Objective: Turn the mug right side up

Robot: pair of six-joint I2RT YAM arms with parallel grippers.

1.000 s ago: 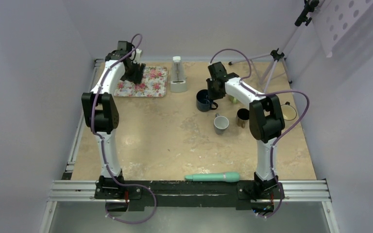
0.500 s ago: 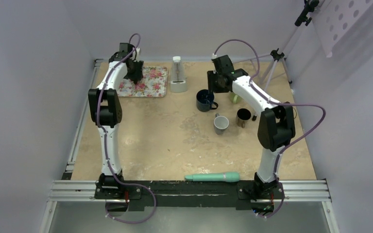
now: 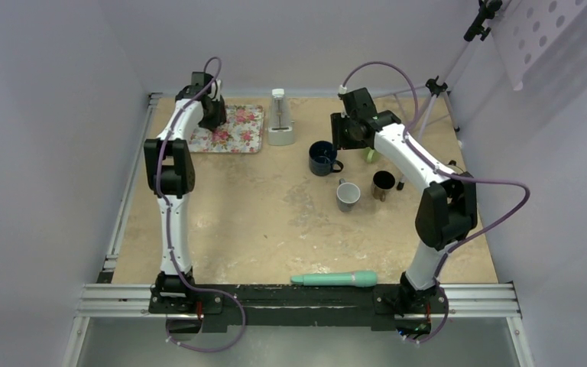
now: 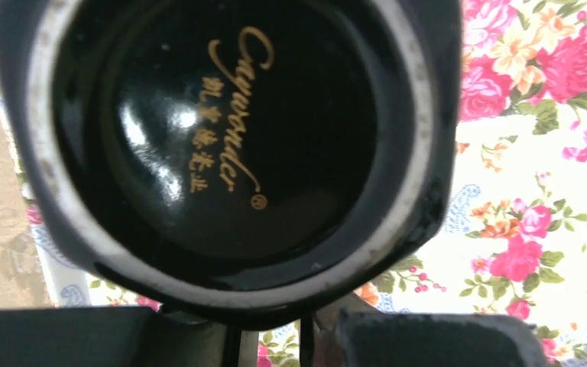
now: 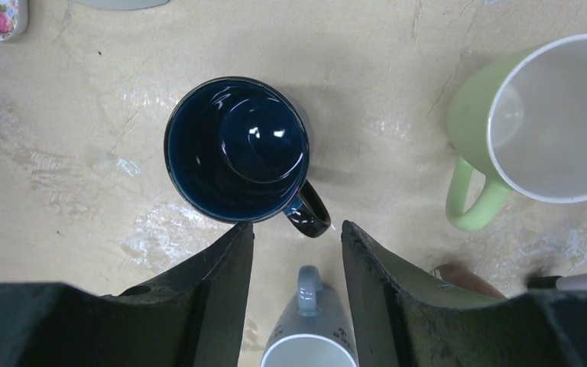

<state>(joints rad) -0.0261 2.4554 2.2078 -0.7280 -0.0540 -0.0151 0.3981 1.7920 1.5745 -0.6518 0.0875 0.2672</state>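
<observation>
A black mug [image 4: 229,145] stands upside down on the floral tray [image 4: 535,191], its glossy base with gold lettering filling the left wrist view. My left gripper [image 4: 306,325] is drawn nearly shut against the mug's near side, where the handle is hidden under the mug's edge. In the top view that gripper [image 3: 212,115] sits over the tray's [image 3: 244,130] left end and covers the mug. My right gripper [image 5: 296,237] hangs open and holds nothing, above the table between a dark blue mug [image 5: 235,149] and a grey mug [image 5: 309,336].
A pale green mug [image 5: 550,115] stands upright right of the blue one. A dark brown mug [image 3: 383,183] is beside the grey mug [image 3: 348,195]. A white metronome-like object [image 3: 279,118] stands next to the tray. A teal cylinder [image 3: 335,280] lies at the near edge.
The left gripper has come down over the tray to the mug and its jaws have narrowed. The right gripper has risen and drawn back from the blue mug, its jaws wider.
</observation>
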